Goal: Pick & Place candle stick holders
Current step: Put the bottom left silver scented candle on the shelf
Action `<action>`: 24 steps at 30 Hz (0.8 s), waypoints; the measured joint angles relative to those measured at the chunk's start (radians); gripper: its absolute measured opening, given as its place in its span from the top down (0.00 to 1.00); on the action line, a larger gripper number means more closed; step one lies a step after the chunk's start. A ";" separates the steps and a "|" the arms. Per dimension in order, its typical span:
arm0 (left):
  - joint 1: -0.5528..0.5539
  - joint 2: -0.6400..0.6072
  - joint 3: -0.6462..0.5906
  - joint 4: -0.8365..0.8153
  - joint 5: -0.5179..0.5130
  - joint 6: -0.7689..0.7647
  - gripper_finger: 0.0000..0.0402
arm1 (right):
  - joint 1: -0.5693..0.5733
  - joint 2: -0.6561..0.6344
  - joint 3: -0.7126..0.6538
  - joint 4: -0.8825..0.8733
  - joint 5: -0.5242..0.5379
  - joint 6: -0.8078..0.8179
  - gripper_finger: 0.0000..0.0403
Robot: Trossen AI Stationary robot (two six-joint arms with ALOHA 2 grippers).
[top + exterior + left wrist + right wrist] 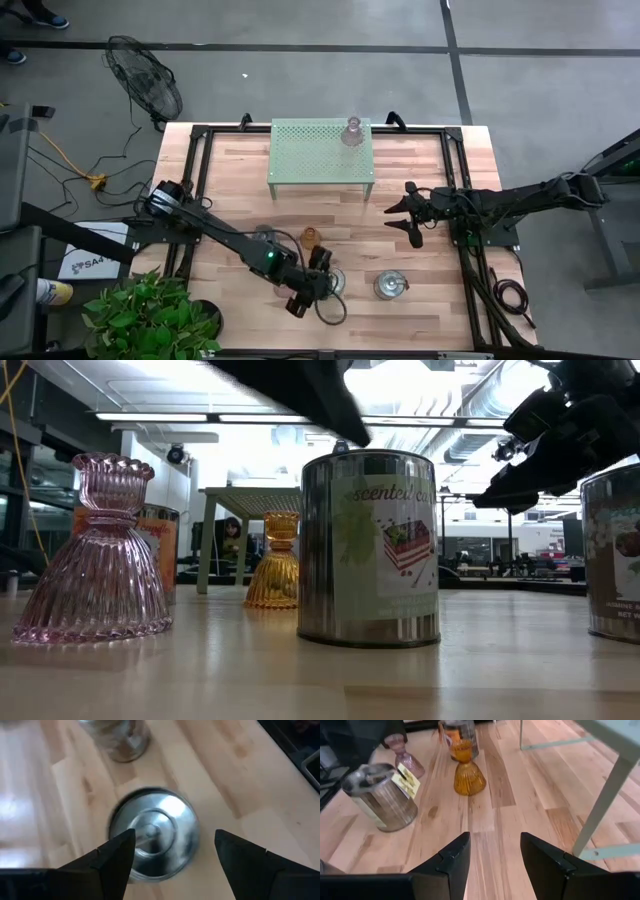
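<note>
My left gripper [322, 280] [175, 837] hovers open over a silvery jar-like candle tin near the table's front edge. One finger stands on either side of its lid, and I see no touch. A second silvery jar [391, 285] stands to its right. A third [264, 236] is partly hidden by the left arm. An amber bell-shaped holder [311, 240] [468, 774] stands on its wide base, as does a pink one [100, 555] [405, 757]. Another pale holder [351, 131] stands on the green shelf [300, 150]. My right gripper [405, 212] [495, 845] waits open at mid-right.
The green perforated shelf stands on thin legs [602, 800] at the table's far middle. A black frame [195, 170] runs along the table's edges. Bare wood [420, 160] lies between the shelf and the right arm. A plant [150, 320] sits off the front left corner.
</note>
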 joint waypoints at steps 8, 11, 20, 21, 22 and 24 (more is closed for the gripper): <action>0.001 0.039 0.040 -0.046 -0.003 0.010 0.34 | 0.000 0.000 0.000 -0.024 -0.004 0.000 0.58; 0.000 0.065 0.065 -0.020 0.008 0.019 0.34 | 0.000 0.000 0.000 -0.027 -0.003 0.000 0.58; -0.007 0.110 0.106 -0.101 0.002 0.026 0.46 | 0.000 0.000 0.000 -0.037 -0.006 0.000 0.58; -0.007 0.110 0.113 -0.116 0.005 0.024 0.48 | 0.000 0.000 0.000 -0.038 -0.006 0.000 0.58; -0.010 0.110 0.119 -0.135 0.004 0.021 0.49 | 0.000 -0.002 0.000 -0.044 -0.006 0.001 0.58; -0.013 0.110 0.123 -0.138 -0.003 0.023 0.51 | 0.000 -0.001 0.000 -0.045 -0.008 0.002 0.58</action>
